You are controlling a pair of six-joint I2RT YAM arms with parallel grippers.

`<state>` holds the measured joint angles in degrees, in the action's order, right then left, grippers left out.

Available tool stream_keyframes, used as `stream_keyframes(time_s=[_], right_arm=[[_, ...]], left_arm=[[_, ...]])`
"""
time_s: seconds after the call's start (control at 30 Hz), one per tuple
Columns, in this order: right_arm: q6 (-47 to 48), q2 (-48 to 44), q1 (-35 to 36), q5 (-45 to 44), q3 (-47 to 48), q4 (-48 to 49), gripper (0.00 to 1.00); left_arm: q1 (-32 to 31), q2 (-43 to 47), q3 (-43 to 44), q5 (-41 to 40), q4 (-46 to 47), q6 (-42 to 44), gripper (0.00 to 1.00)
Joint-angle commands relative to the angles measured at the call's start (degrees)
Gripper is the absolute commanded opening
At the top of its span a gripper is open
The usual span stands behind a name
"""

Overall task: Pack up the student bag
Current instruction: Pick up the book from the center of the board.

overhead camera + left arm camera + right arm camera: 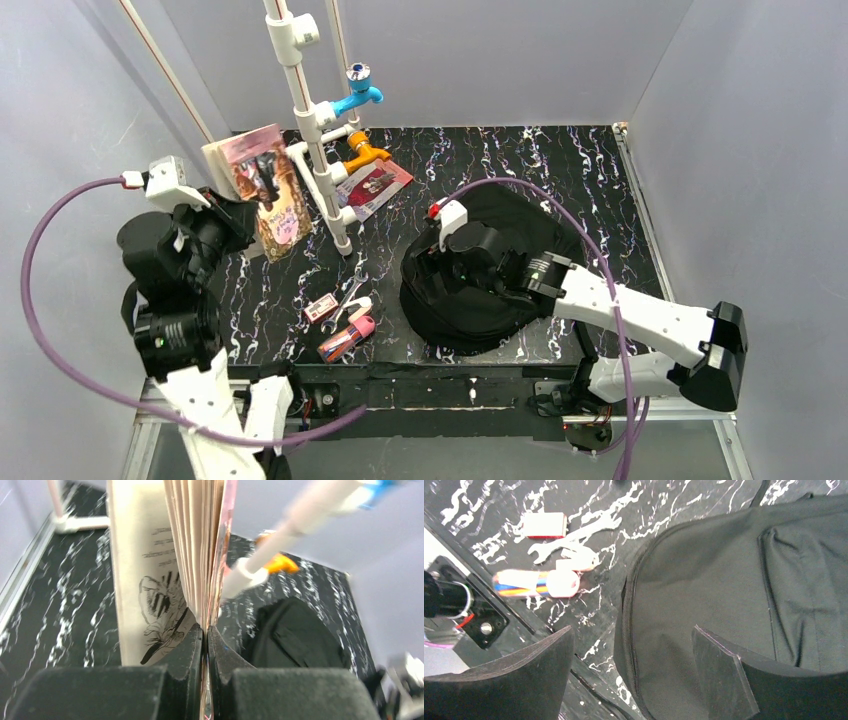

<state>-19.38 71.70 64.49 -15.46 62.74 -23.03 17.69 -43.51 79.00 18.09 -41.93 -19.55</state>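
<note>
The black marbled counter (600, 180) is lying between grey walls, with bare surface showing behind the backpack (500, 330). The backpack is sitting near the front edge, right of centre. The right claw (634, 665) is hanging wide open over it. The left claw (205, 645) is pinching a book (195, 545).

Layout of the desk (600, 160). The student bag (470, 325) lies on the right half, at the near edge. A pipe stand (315, 150) rises at the rear left; two taps (357, 90) project from it to the right, one above the other. Left of the stand is an open book (262, 190), with the left gripper (205, 645) at its near side. A second book lies right of the stand's foot. Between stand and bag, toward the front: a small box (320, 308), a wrench (347, 297), and a tube (346, 340) nearest the edge. The right gripper (644, 665) is above the bag's left edge.
</note>
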Motion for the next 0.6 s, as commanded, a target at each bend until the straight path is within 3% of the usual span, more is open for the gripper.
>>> stream_keyframes(time_s=[0.0, 0.17, 0.27, 0.43, 0.57], right_arm=[[0.7, -3.9, -0.7, -0.4, 3.8, 2.3, 0.93], [4.2, -5.7, -0.8, 6.6, 5.7, 6.1, 0.93], [5.4, -6.9, -0.8, 14.0, 6.4, 11.2, 0.98], [1.4, -4.6, -1.5, 21.7, 10.6, 19.0, 0.98], [-3.5, -3.2, -3.1, 25.7, 12.0, 26.3, 0.98]], left_arm=[[-6.6, 2.6, 5.6, 8.8, 0.4, 7.4, 0.0], [-15.6, 7.3, 5.4, 9.9, -0.1, 14.7, 0.0], [-20.3, 7.9, 4.8, 14.3, -0.7, 16.3, 0.0], [-22.6, 7.9, 4.1, 20.3, -0.5, 14.7, 0.0], [-22.6, 5.4, 2.5, 30.7, 0.4, 10.3, 0.0]])
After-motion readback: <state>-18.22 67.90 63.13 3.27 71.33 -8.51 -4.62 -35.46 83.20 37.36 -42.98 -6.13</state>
